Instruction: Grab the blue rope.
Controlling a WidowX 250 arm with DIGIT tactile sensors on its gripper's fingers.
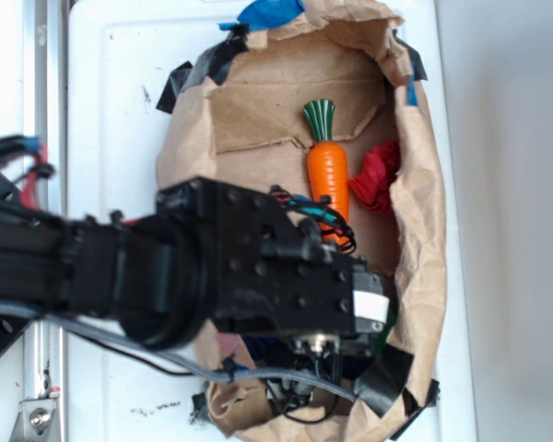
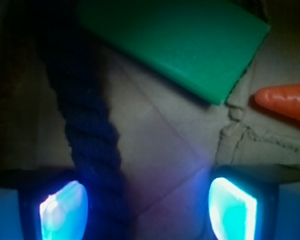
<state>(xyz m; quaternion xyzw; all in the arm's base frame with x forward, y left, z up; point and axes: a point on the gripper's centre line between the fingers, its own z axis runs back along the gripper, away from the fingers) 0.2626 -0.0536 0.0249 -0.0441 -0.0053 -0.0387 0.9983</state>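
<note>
Your hand (image 2: 147,210) is spread wide, straddling the thick twisted navy rope (image 2: 87,125) so closing captures it

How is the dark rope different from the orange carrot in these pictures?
Color: the blue rope is dark navy, almost black; the toy carrot is bright orange with a green top.
Surface: the rope is twisted into strands; the carrot looks smooth.
Place: in the wrist view the rope runs down between the open fingers of the gripper, near the left one; only the carrot's tip shows at the right edge, outside them.
Shared: both lie on brown paper.
</note>
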